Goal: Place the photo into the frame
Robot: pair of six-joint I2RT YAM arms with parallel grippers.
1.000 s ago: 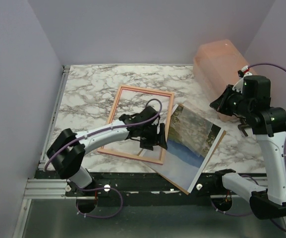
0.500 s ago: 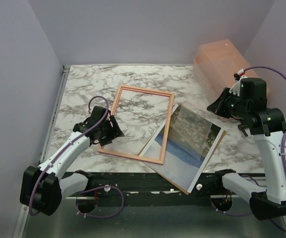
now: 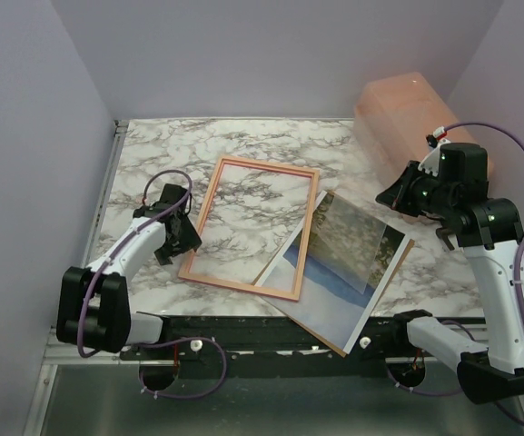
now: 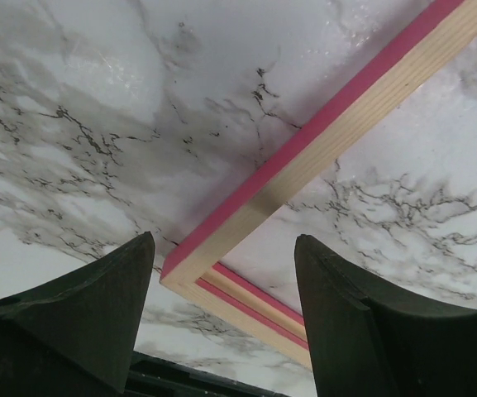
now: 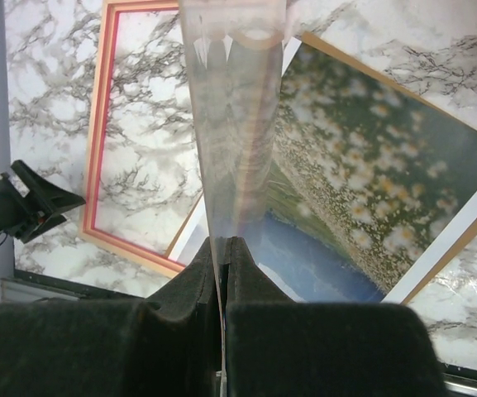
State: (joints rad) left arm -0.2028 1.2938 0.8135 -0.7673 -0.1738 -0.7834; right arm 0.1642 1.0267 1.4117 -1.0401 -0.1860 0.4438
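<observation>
Though apart, frame (image 4: 304,165) just beyond left tool (image 4: 223,244).

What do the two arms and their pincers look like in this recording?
The left arm and right arm have white links with black joints, and a purple cable loops alongside each. The left pincer and right pincer have matte black, wedge-shaped fingers.

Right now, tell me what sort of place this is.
Probably a lab robot cell: a marble-patterned tabletop boxed in by plain lavender walls, with two arms mounted at its near edge.
</observation>
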